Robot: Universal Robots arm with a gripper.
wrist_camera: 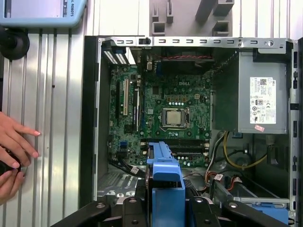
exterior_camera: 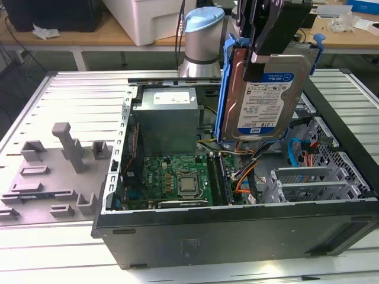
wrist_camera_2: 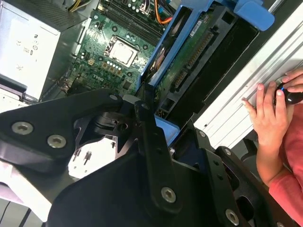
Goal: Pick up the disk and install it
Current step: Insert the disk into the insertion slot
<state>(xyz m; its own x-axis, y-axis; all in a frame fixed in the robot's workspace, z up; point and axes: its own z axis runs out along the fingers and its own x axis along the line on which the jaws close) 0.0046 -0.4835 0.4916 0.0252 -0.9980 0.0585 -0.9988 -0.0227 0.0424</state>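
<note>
The disk [exterior_camera: 269, 100], a silver drive with a blue-and-white label in a blue carrier frame, hangs upright and slightly tilted above the open computer case [exterior_camera: 237, 231]. My gripper [exterior_camera: 266, 62] is shut on its upper edge, the black fingers clamping both faces. In the second wrist view the disk [wrist_camera_2: 189, 52] shows its green circuit-board side between my fingers [wrist_camera_2: 144, 123]. In the first wrist view the blue frame [wrist_camera: 165, 182] sticks out from my gripper [wrist_camera: 165, 208], over the case's cabled end beside the motherboard [wrist_camera: 165, 104].
Inside the case sit a grey power-supply box [exterior_camera: 166, 118], the motherboard [exterior_camera: 177, 183] and a metal drive cage [exterior_camera: 314, 177] with blue and orange cables. Grey fixtures [exterior_camera: 65, 154] stand at the exterior view's left. A person's hand [wrist_camera_2: 270, 118] rests on the ribbed table beside the case.
</note>
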